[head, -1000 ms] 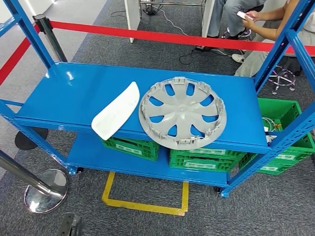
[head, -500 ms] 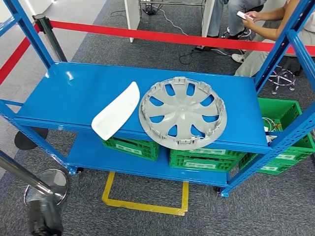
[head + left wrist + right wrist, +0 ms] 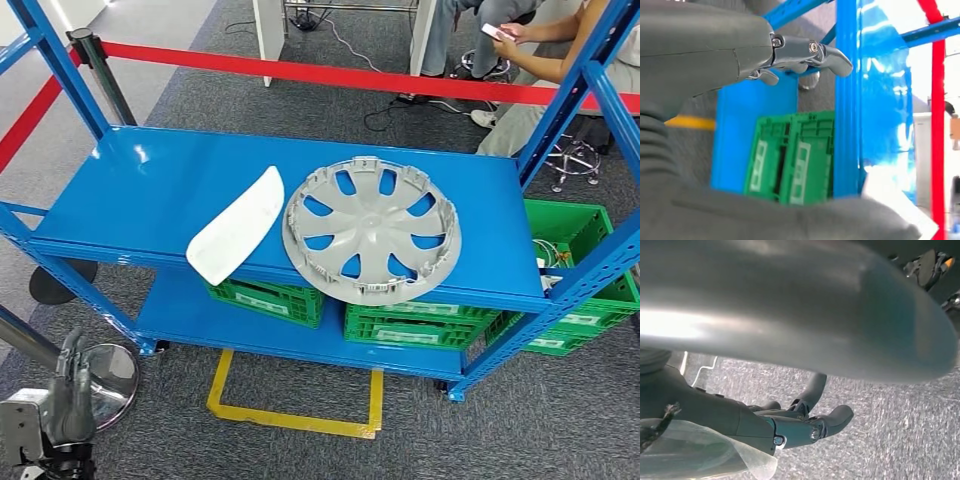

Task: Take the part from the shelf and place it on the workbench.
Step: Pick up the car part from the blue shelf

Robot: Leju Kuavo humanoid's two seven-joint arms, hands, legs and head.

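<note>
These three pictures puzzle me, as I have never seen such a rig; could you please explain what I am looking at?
They come from cameras on a two-legged humanoid robot with two arms and many-fingered hands. The wide picture is its head view, looking down at a blue shelf. On the top shelf lie a grey wheel cover and, beside it, a white curved part; both overhang the front edge. Green crates sit on the level below. The left hand shows at the lower left of that view, holding nothing. The other two pictures come from wrist cameras and are turned. The left wrist view looks past that hand's fingers at the shelf and crates. The right wrist view shows the right hand over grey carpet, also empty.
</note>
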